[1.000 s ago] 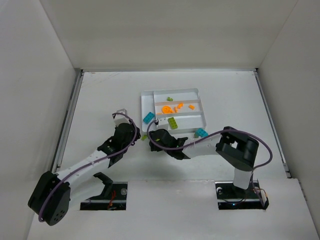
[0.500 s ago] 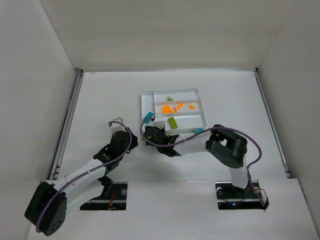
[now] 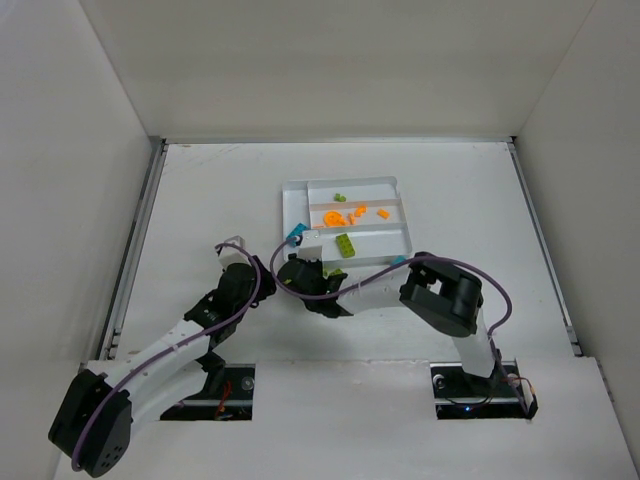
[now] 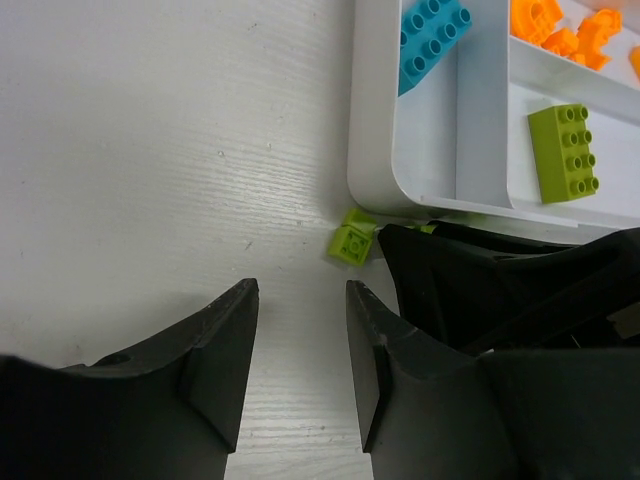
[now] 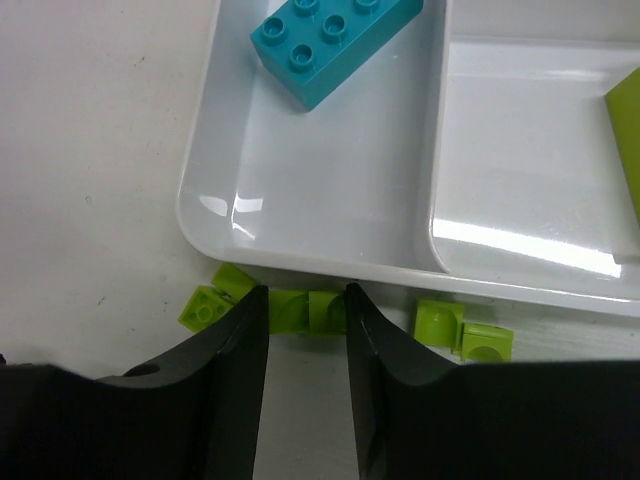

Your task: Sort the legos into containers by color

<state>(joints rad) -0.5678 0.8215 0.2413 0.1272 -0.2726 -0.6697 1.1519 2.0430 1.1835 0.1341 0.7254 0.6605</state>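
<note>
The white tray holds a teal brick in its left compartment, a lime brick in the compartment beside it, and orange pieces farther back. My right gripper is closing at the tray's near left corner. Its fingertips stand on either side of a small lime piece lying against the tray wall. More lime pieces lie to its left and right. My left gripper is open and empty over bare table, just short of a lime piece.
A teal piece lies on the table outside the tray's near edge, beside the right arm. The right arm's black body fills the space right of my left gripper. White walls enclose the table.
My right gripper has moved left along the tray's near edge to the lime pieces at its corner. My left arm has drawn back a little toward its base.
</note>
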